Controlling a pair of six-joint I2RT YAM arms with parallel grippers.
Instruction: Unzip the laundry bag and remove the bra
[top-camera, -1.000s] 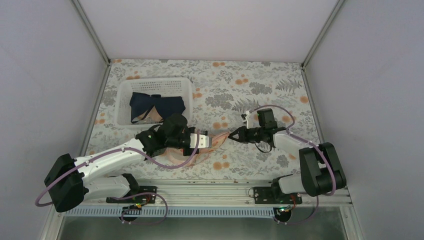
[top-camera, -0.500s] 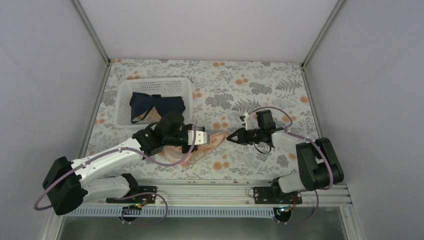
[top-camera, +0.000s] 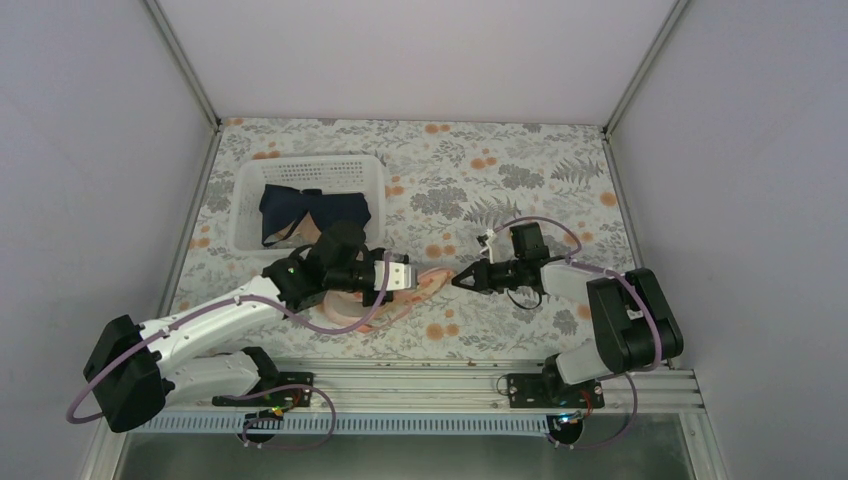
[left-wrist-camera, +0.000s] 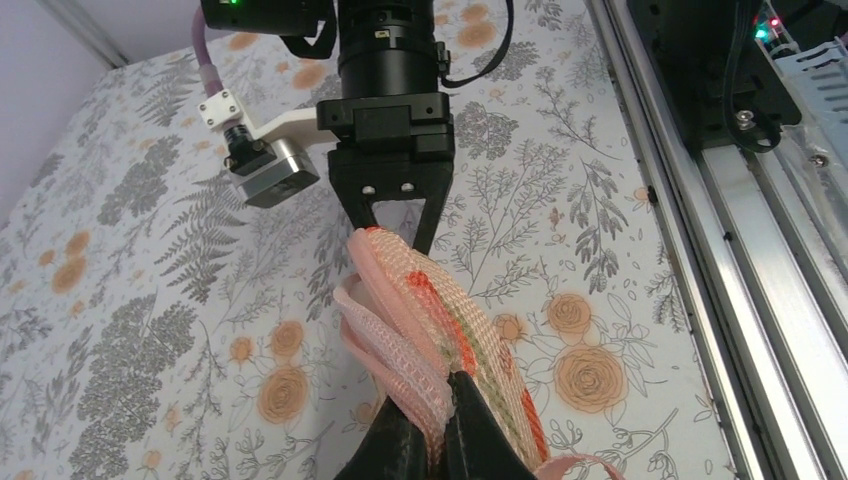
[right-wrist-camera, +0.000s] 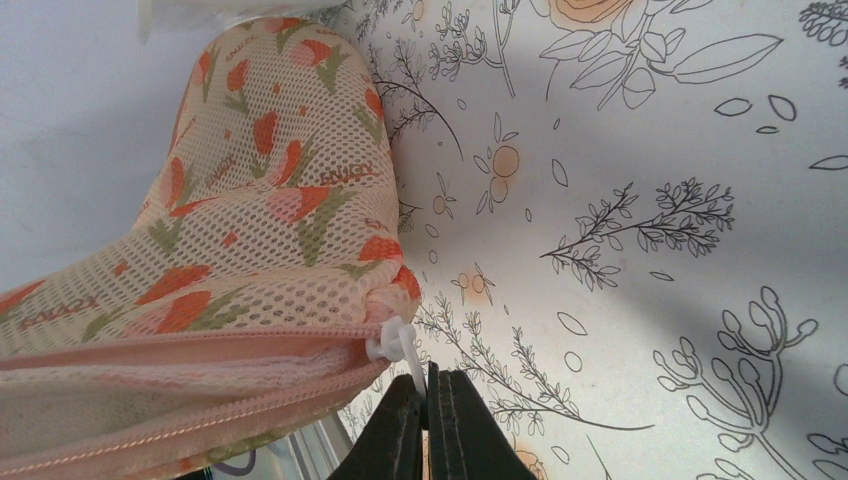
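Laundry bag is sitting mid-table, toward the near edge, strung between the two arms. Its long axis is running left-right, with the right end angling slightly to the far side. The zip-pull end is pointing right, and the left part is sagging down onto the table by the left arm.

Left gripper is pinching the mesh at the bag's left-middle, jaws nearly closed with only fabric between them.

Right gripper is clamping the white zip pull at the bag's right tip, fingers pressed together on the tab. Pink zip tape is running along the bag's lower edge in the right wrist view. Can't tell how far it's open.

Basket is sitting far-left of the bag, holding a navy cloth.
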